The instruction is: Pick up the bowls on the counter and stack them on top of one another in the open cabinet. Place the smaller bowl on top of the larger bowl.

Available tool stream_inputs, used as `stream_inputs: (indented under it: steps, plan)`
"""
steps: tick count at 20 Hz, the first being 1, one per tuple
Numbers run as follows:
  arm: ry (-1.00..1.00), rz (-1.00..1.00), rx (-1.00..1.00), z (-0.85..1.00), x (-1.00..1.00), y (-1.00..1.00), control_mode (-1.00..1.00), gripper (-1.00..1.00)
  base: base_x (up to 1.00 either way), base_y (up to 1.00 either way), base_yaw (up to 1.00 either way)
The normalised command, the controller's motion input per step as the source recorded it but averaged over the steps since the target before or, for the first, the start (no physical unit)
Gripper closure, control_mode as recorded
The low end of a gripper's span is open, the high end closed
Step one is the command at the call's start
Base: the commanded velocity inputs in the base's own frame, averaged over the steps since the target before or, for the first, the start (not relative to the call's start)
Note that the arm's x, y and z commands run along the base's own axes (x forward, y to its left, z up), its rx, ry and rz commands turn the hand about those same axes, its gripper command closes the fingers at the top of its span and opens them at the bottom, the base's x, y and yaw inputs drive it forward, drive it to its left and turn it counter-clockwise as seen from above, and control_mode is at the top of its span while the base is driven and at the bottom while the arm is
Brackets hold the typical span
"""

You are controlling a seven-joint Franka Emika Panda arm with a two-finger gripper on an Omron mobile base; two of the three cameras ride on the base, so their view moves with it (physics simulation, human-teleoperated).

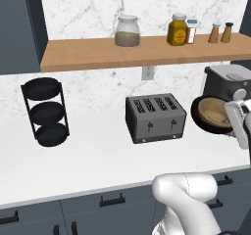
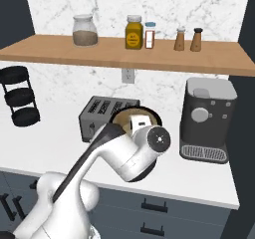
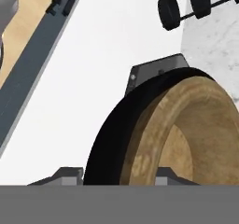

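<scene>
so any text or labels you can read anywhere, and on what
None can be read.
Yellow jar on the shelf: dark round label, too blurred to read.
Small red-and-white jar beside it: label too small to read.
Toaster, coffee machine, bowls: no visible writing.

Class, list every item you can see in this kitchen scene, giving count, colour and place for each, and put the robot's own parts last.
Larger bowl: one, glossy black, tilted on edge at the gripper, right of the toaster.
Smaller bowl: one, tan wood, nested inside the black bowl.
Toaster: one, grey, mid-counter.
Three-tier rack: one, black, left end of the counter.
Coffee machine: one, dark grey, right end of the counter.
Jars: three, one clear, one yellow, one small red-labelled, on the shelf.
Shakers: two, brown, on the shelf.
Shelf: one, light-brown wood, on the marble wall.
Counter: one, white.
Arm: one, white.
Gripper: one, at the bowls.
</scene>
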Motion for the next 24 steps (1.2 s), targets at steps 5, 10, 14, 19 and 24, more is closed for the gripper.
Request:
stream_inputs:
  steps: [5, 10, 14, 19, 24]
  plan:
    - [-0.05, 0.16, -0.01, 1.00, -0.45, 0.61, -1.00, 1.00, 0.00, 0.00, 0.00]
    - [-0.09, 0.22, -0.01, 1.00, -0.27, 0.61, -1.00, 1.00, 0.00, 0.00, 0.00]
    - [-0.05, 0.24, -0.03, 1.00, 0.06, 0.96, -1.00, 1.00, 0.00, 0.00, 0.00]
    - [0.00, 0.13, -0.01, 1.00, 0.40, 0.94, -1.00, 1.00, 0.00, 0.00, 0.00]
    - [0.00, 0.02, 0.00, 1.00, 0.45, 0.76, -1.00, 1.00, 0.00, 0.00, 0.00]
